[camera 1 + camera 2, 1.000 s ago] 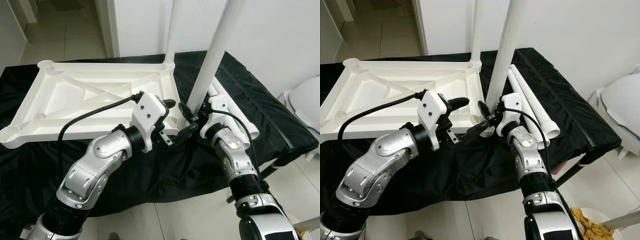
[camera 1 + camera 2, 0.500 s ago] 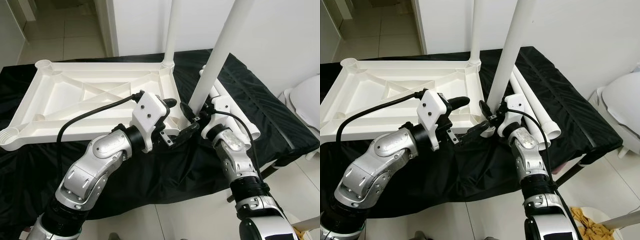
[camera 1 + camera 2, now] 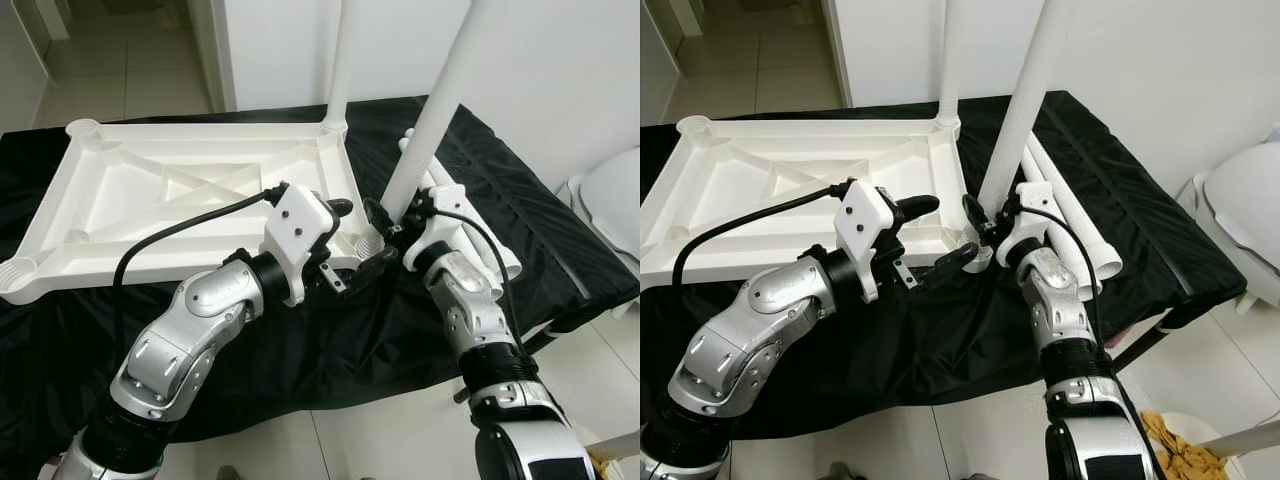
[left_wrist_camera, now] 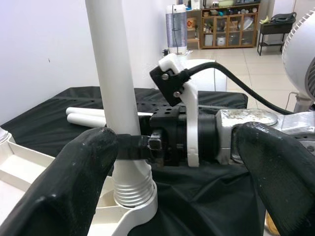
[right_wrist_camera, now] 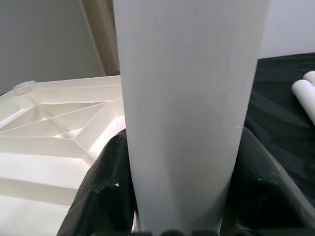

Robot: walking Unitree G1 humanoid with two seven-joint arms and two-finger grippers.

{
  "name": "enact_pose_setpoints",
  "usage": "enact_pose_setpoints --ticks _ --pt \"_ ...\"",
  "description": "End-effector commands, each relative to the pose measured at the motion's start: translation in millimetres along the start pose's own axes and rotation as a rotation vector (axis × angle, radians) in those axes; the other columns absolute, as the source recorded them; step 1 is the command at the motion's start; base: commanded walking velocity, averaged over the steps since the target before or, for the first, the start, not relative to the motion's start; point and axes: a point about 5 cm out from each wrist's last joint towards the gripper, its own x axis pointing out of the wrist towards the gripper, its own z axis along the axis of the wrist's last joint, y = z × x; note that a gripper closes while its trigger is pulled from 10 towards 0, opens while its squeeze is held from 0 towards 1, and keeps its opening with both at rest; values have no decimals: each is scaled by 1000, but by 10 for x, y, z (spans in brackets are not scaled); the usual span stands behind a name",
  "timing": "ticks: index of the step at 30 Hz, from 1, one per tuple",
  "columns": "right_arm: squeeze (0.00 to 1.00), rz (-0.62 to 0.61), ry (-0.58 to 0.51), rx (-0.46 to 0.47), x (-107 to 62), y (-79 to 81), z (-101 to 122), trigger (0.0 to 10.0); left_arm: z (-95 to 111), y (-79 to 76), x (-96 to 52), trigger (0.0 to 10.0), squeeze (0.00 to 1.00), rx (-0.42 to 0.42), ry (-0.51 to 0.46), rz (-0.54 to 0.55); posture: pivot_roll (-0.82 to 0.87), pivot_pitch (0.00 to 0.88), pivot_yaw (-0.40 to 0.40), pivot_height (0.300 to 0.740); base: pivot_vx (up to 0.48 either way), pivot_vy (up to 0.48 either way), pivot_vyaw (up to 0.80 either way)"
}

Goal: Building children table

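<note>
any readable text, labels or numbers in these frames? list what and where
None readable.
The white tabletop, the table leg held by the right tool and the spare legs carry no print.
Items in the far cabinet are too small to read.

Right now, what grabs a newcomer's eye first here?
The long white plastic table leg, clamped near its base by the right gripper, with its threaded end at the near right corner socket of the upturned white plastic tabletop. The left gripper hangs open beside it. Another leg already stands in the far right corner.
</note>
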Motion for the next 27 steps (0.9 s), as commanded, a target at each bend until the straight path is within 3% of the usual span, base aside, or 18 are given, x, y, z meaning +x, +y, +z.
enact_pose_setpoints --ticks 1,4,7,12,27 --pt "0 -103 255 92 -218 -109 -551 10000 7 -35 -17 10000 0 -5 -2 -33 -13 99 -3 740 0 0 0" --pt "0 -119 270 113 -218 -111 -573 10000 8 -32 -21 10000 0 -3 1 -30 -12 98 -2 740 0 0 0" --pt "0 -92 279 22 -231 -90 -589 10000 10 -33 -26 10000 0 -5 0 -30 -10 98 -2 740 0 0 0" --pt "0 -40 265 -46 -242 -26 -585 10000 14 -29 -23 10000 0 -4 0 -28 -12 99 -2 740 0 0 0" --pt "0 12 284 -82 -323 46 -683 10000 22 -24 -28 10000 0 -4 -2 -26 -14 103 1 740 0 0 0"
